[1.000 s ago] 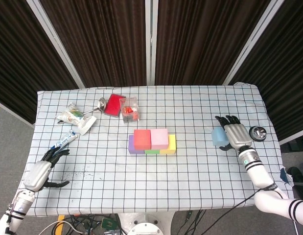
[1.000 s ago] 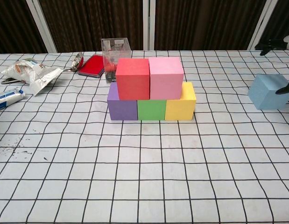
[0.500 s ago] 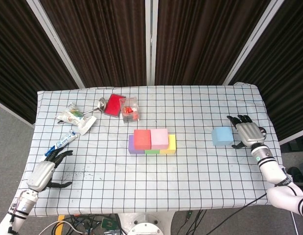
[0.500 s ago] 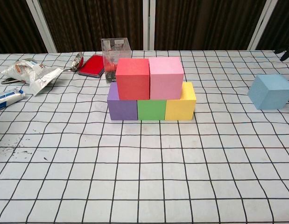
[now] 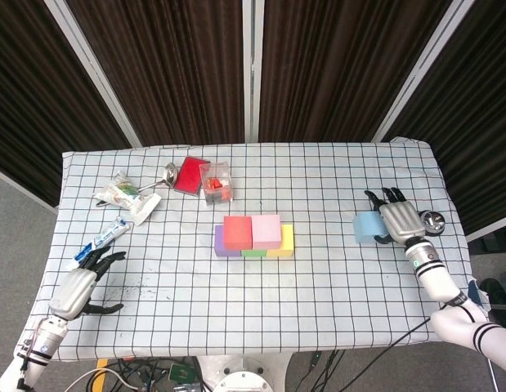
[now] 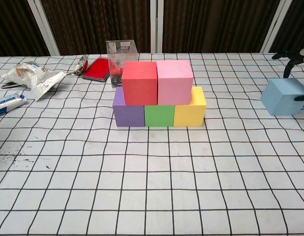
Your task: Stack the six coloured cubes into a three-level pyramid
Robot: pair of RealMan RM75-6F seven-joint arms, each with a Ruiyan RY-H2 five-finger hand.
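Blue cube (image 5: 368,227) beside right hand (image 5: 397,220); left hand (image 5: 73,291) head-view only.

The checked tablecloth (image 5: 334,175) carries the cube stack (image 5: 254,237), blue cube (image 5: 367,227), and wrappers (image 5: 126,196).

White cloth with a black grid (image 6: 152,196) covers the whole table. At centre, the bottom row reads purple cube (image 6: 127,112) on the left, green cube (image 6: 159,115) in the middle, yellow cube (image 6: 189,109) on the right. On top, a red cube (image 6: 140,82) left and a pink cube (image 6: 174,75) right. Far off to the right, the light blue cube (image 6: 284,96), with the right hand (image 5: 397,219) beside it in silver-grey and black. At the near left corner, the left hand (image 5: 79,282) shows the same silver and black. At the far left, a flat red box (image 6: 96,68), a clear container (image 5: 215,181) with something red inside, a white crumpled packet with green print (image 5: 126,197), and a blue-and-white tube (image 5: 107,235). Behind, dark brown curtains (image 5: 171,65).
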